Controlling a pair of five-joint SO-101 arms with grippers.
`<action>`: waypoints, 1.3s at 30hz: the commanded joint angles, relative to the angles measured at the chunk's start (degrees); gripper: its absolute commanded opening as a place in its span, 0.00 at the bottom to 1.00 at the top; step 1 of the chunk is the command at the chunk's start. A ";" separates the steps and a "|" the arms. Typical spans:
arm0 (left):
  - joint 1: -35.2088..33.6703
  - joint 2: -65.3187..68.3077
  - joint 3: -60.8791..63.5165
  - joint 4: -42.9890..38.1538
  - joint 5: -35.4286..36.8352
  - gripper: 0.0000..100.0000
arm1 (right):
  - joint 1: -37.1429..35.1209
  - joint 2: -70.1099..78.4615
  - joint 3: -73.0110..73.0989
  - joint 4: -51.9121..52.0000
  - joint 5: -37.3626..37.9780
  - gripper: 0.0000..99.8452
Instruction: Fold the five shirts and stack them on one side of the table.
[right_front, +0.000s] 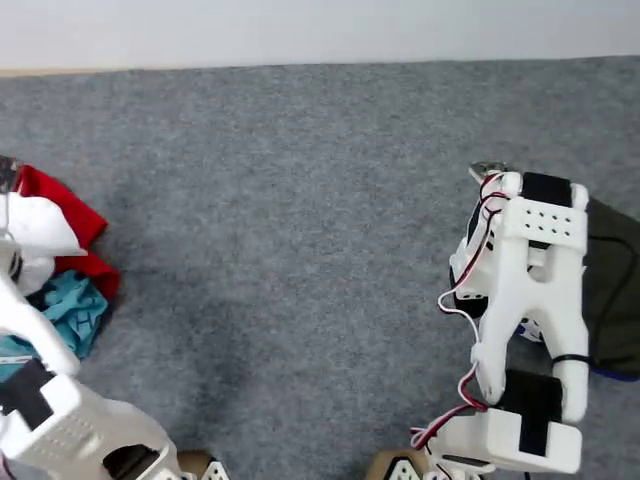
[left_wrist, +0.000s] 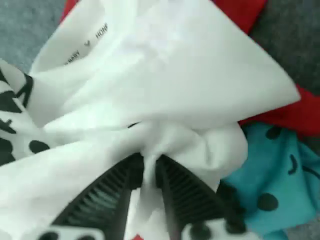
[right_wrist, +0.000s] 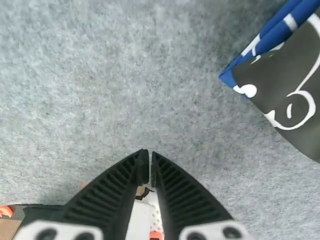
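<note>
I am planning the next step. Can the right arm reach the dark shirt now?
Probably yes: the right claw is shut on nothing, and the dark shirt lies close beside it on the gray mat with nothing between.

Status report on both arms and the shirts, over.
Left gripper shut on white shirt. Right gripper shut, empty, beside dark shirt. Red shirt, teal shirt piled with it.

Matt cloth shirts (left_wrist: 165, 75) on rough felt table (right_front: 300, 200).
</note>
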 joint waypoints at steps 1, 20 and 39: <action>3.34 -8.09 -8.48 5.98 0.09 0.00 | 1.01 -2.59 -0.53 2.42 0.70 0.01; 53.89 -35.87 -25.10 9.85 29.10 0.00 | 0.75 -8.13 -0.35 2.51 0.88 0.01; 58.81 -12.13 -18.68 13.89 39.21 0.18 | 0.66 -9.71 -0.26 2.42 1.05 0.01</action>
